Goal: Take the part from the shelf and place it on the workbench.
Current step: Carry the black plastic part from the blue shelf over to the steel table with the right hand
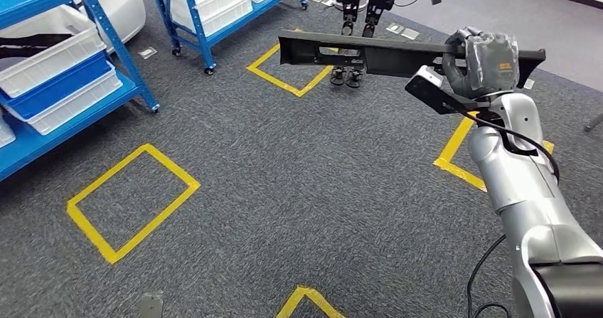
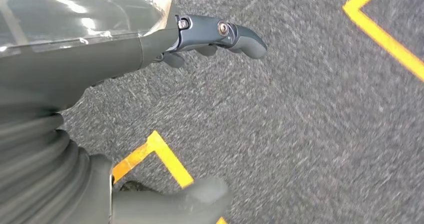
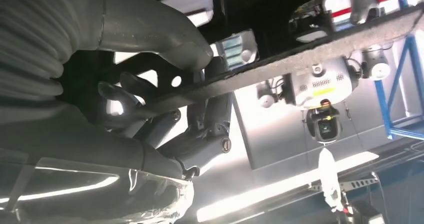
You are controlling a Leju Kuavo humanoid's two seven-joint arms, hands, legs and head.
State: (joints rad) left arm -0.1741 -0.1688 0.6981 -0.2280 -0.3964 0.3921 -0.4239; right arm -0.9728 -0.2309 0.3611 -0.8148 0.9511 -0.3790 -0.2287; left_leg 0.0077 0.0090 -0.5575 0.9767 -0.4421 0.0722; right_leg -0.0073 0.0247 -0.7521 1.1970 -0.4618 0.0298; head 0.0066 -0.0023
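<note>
The part (image 1: 355, 51) is a long black bar, held level in the air at the upper right of the head view. My right hand (image 1: 483, 63) grips it near its right end, fingers wrapped around it. In the right wrist view the bar (image 3: 310, 51) runs edge-on across the frame and my right hand (image 3: 170, 103) clamps it between the thumb and the darker fingers. My left hand (image 2: 210, 38) hangs over grey carpet with fingers apart and nothing in it.
Blue shelf racks (image 1: 107, 44) with white and blue bins (image 1: 57, 83) stand at the left and top. Yellow tape squares (image 1: 131, 200) mark the grey carpet. The legs of another robot (image 1: 359, 19) stand behind the bar.
</note>
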